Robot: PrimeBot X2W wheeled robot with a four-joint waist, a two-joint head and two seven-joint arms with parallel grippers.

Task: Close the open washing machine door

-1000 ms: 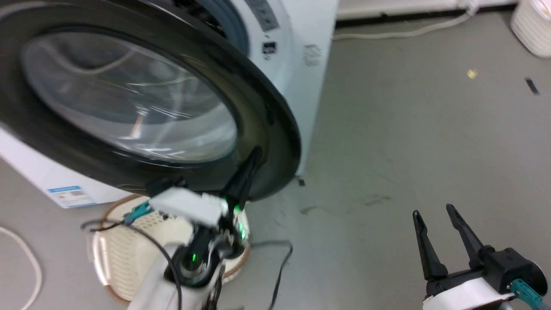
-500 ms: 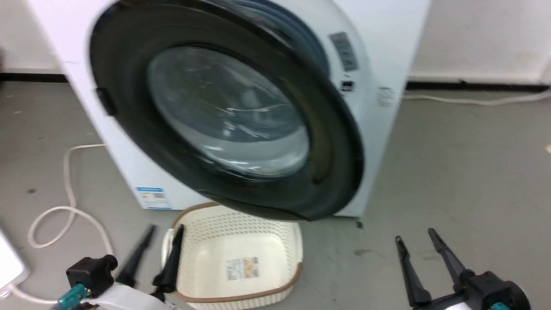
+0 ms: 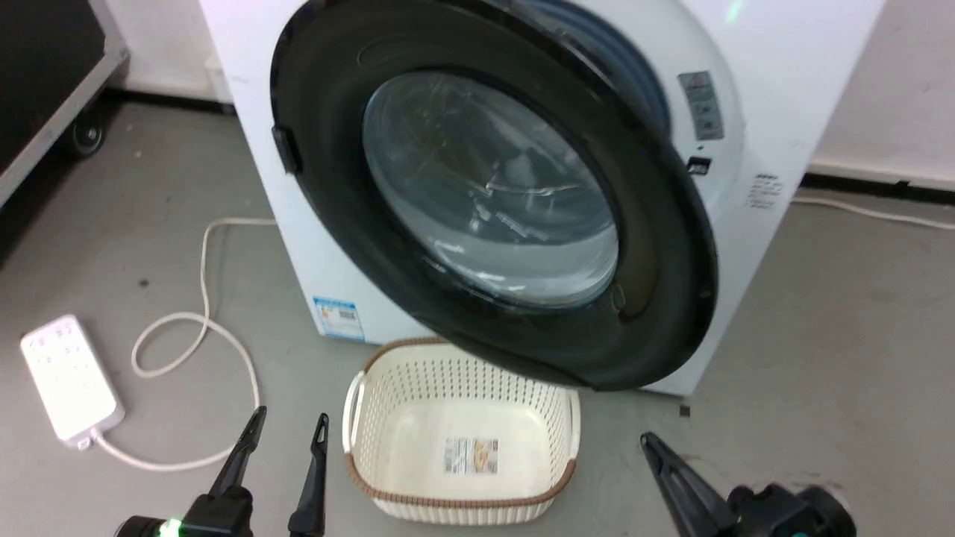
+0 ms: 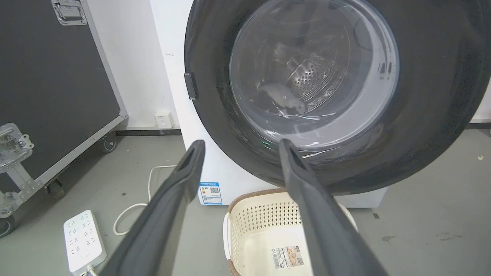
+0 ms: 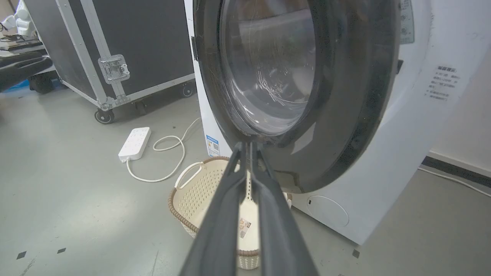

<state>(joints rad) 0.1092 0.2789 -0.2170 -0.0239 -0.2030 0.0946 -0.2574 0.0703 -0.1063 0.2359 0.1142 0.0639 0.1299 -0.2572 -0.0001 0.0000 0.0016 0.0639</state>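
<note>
Head view: washing machine door (image 3: 485, 194) hangs ajar off the white washing machine (image 3: 783, 89), a cream laundry basket (image 3: 358, 418) on the floor beneath its rim. Left gripper (image 3: 291, 421) fingers spread, right gripper (image 5: 245, 147) fingers pressed together, both clear of the door; power strip (image 3: 71, 380) lies left.

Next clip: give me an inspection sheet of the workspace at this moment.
Surface: grey floor, a few small marks.
Job's things: washing machine upright; door ajar, its right edge off the front.
Clutter: basket below the door, label inside; power strip on the floor.
Grippers: left gripper open, right gripper shut; both clear of the door, holding nothing.
Cables: white cable loops from the power strip; second cable by the wall.
Surroundings: black wheeled case at left.
</note>
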